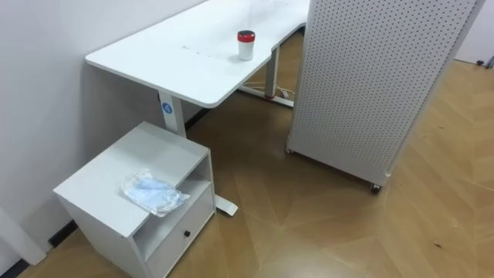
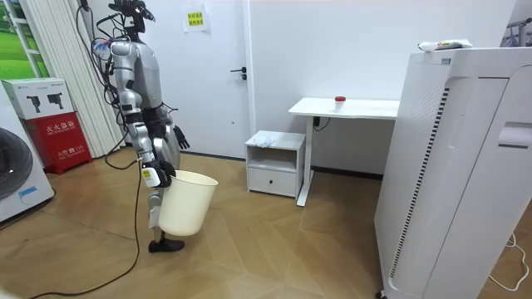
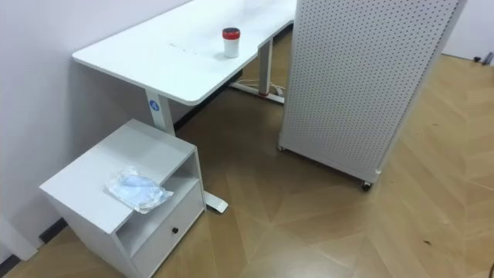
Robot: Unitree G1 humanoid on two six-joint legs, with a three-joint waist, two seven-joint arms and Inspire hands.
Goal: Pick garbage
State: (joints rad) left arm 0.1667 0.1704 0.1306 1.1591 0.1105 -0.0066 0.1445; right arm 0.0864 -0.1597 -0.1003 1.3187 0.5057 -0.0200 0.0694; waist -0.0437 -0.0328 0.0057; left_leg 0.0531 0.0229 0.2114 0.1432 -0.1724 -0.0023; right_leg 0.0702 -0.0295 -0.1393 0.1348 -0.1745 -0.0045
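Open floor (image 1: 309, 224) runs right up to the low cabinet (image 1: 131, 150), its top reachable from above, with the wall (image 1: 38, 77) behind, the worktop (image 1: 170, 58) edge just beside, and 1 perforated panel (image 1: 363, 77) well apart.

Quick tally: one white desk (image 1: 177, 69), one red-capped jar (image 1: 245, 45) up at twelve o'clock, one low cabinet (image 1: 100, 181) at seven o'clock carrying what looks like one crumpled plastic wrapper (image 1: 153, 192), one perforated panel (image 1: 370, 77) at two o'clock, and one waste bin (image 2: 187, 203).
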